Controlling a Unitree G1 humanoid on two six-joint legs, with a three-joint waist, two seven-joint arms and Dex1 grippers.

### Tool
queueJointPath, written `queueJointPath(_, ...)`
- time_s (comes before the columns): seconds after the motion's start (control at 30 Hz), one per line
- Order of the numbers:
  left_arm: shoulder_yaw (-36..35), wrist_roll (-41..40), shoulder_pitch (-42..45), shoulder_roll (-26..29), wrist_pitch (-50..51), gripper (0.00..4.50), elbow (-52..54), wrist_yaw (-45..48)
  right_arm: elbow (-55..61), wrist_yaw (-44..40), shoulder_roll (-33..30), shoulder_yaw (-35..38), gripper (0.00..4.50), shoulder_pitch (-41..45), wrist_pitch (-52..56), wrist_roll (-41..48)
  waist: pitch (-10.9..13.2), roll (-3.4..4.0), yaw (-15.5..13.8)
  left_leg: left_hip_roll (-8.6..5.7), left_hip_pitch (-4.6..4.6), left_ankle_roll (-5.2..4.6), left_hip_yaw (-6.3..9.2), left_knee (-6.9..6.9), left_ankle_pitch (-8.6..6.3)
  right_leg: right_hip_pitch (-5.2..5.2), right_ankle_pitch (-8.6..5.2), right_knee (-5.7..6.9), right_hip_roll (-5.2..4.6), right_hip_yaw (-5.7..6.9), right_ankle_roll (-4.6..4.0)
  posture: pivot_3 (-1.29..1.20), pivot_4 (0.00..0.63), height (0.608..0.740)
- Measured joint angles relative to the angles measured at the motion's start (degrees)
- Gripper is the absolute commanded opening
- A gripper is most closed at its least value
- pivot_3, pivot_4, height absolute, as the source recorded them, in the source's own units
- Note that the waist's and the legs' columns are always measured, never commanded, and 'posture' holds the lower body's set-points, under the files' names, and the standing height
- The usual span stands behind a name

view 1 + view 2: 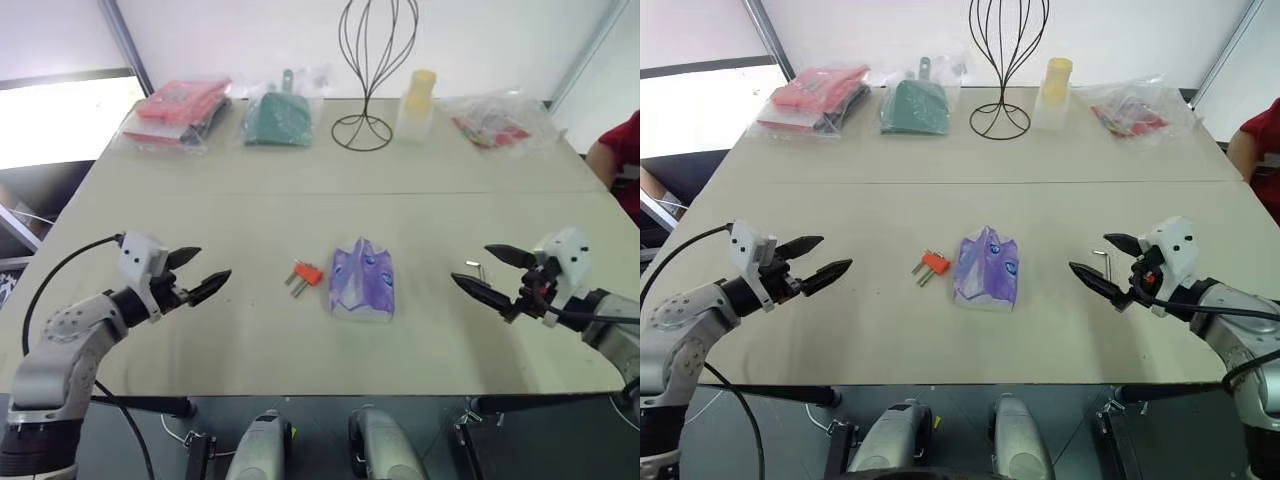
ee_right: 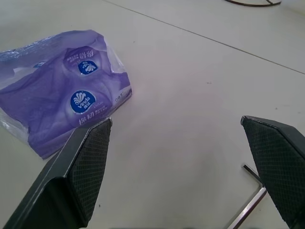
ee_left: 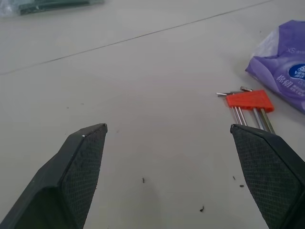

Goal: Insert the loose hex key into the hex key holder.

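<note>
Silver-grey loose hex key [image 1: 1103, 262], thin bent rod, lying flat on table [image 1: 890, 200] just beside right gripper [image 1: 1105, 258], untouched. Red-orange hex key holder [image 1: 308, 272], short grey keys protruding, lying mid-table beside purple tissue pack [image 1: 362, 282]. Left gripper [image 1: 200, 268] hovering spread wide, grasping nothing; right gripper likewise released.
</note>
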State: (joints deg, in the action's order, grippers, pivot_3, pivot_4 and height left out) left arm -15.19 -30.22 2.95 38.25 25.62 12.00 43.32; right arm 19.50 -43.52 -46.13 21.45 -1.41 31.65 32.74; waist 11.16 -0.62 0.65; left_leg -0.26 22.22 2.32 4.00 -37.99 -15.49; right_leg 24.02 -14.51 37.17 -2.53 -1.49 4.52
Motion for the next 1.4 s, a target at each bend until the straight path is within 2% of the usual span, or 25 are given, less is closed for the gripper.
queueJointPath(0.67, 0.0, 1.1, -0.5, -0.7, -3.1, 4.32, -2.3, 2.3, 0.0, -0.7, 0.1, -0.6, 4.5, 0.2, -1.2, -2.1, 0.0, 0.0, 0.0, 0.0, 0.0, 0.0, -0.01, 0.0, 0.0, 0.0, 0.03, 0.0, 0.0, 0.0, 0.06, 0.0, 0.15, 0.74)
queueJointPath(1.17, 0.4, 1.4, 2.4, -0.6, -3.8, 4.32, -4.0, 3.6, -0.6, -0.6, 0.3, -2.9, 4.5, 1.5, -3.6, -4.6, 0.0, 0.0, 0.0, 0.0, 0.0, 0.0, -0.01, 0.01, 0.0, 0.01, 0.08, 0.0, 0.0, 0.0, 0.14, 0.0, 0.15, 0.74)
queueJointPath(1.3, 1.7, 0.0, 2.8, 1.2, -2.0, 4.32, -2.2, 7.4, 3.1, -1.8, -0.1, -5.3, 4.5, 1.3, -3.3, -5.0, 0.0, 0.0, 0.1, 0.0, 0.0, 0.0, -0.01, 0.01, 0.0, 0.01, 0.07, 0.0, 0.0, 0.0, 0.12, 0.0, 0.15, 0.74)
queueJointPath(1.4, 5.0, -1.6, 6.3, 5.0, 0.4, 4.32, -0.4, 13.2, 10.0, -3.1, -0.8, -10.8, 4.5, 1.2, -1.7, -4.9, 0.0, -0.01, 0.0, 0.01, 0.0, 0.0, 0.02, 0.01, 0.0, 0.01, -0.01, 0.01, 0.04, 0.02, -0.02, 0.0, 0.15, 0.74)
